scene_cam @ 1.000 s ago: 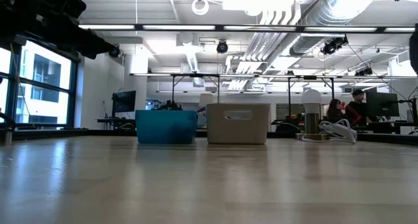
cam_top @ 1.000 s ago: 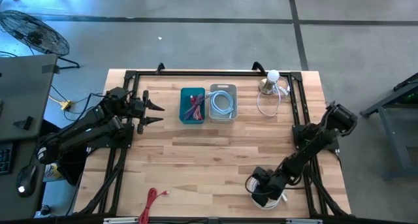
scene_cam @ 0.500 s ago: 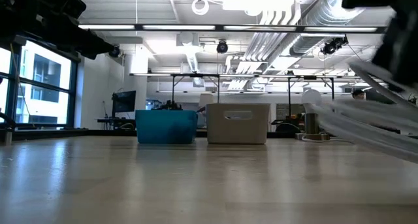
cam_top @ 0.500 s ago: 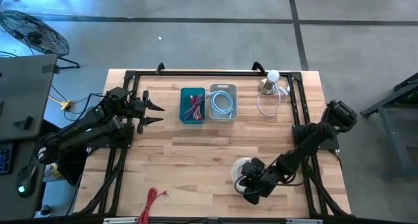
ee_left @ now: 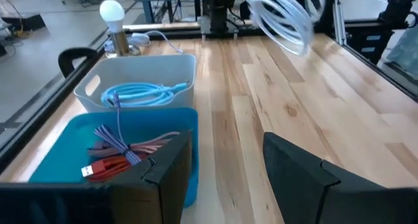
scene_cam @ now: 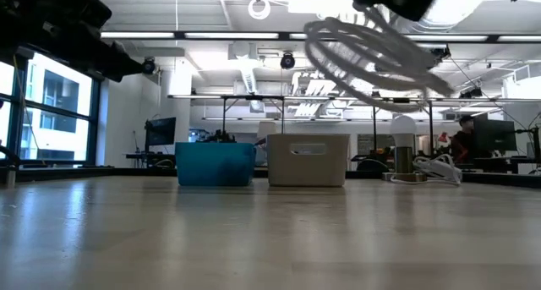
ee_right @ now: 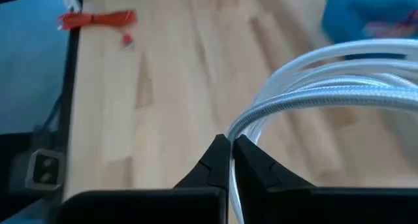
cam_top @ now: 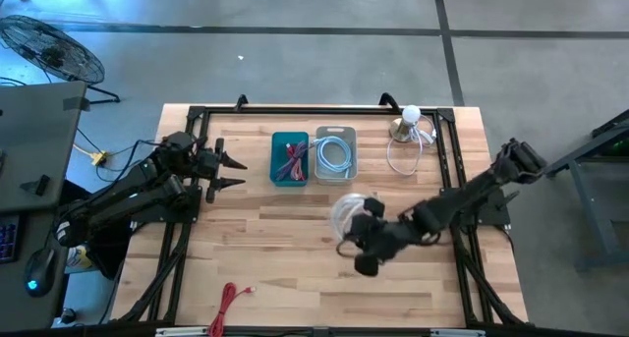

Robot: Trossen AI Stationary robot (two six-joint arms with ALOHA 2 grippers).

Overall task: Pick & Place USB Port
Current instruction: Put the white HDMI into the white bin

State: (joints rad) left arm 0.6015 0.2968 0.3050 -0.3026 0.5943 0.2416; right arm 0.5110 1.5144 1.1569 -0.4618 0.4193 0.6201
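Note:
A coiled white cable (cam_top: 346, 214) hangs in the air over the middle of the table, carried by my right gripper (cam_top: 362, 241), which is shut on it. It also shows as a white coil (scene_cam: 363, 53) high in the low view and as a white coil (ee_left: 281, 15) in the left wrist view. A teal bin (cam_top: 289, 158) holds red and purple cables. The grey bin (cam_top: 335, 155) beside it holds a light blue cable. A red cable (cam_top: 228, 303) lies at the table's near edge. My left gripper (cam_top: 231, 170) waits open, left of the bins. My right gripper (ee_right: 230, 142) pinches several strands of the white cable's coil (ee_right: 251, 119) between its two fingertips, at one side of the loop. The coil is lifted clear of the table and spreads out beyond the fingers (ee_right: 215, 160), tilted.
A lamp with a round bulb (cam_top: 408, 116) and its white cord stand at the far right corner. A black frame runs round the table top (cam_top: 295, 249). Bare wood lies between the bins and the near edge.
My right gripper has risen from the table's near right corner and swung left and toward the far edge, nearing the bins. The white coil has come up off the table with it and now hangs clear above the middle.

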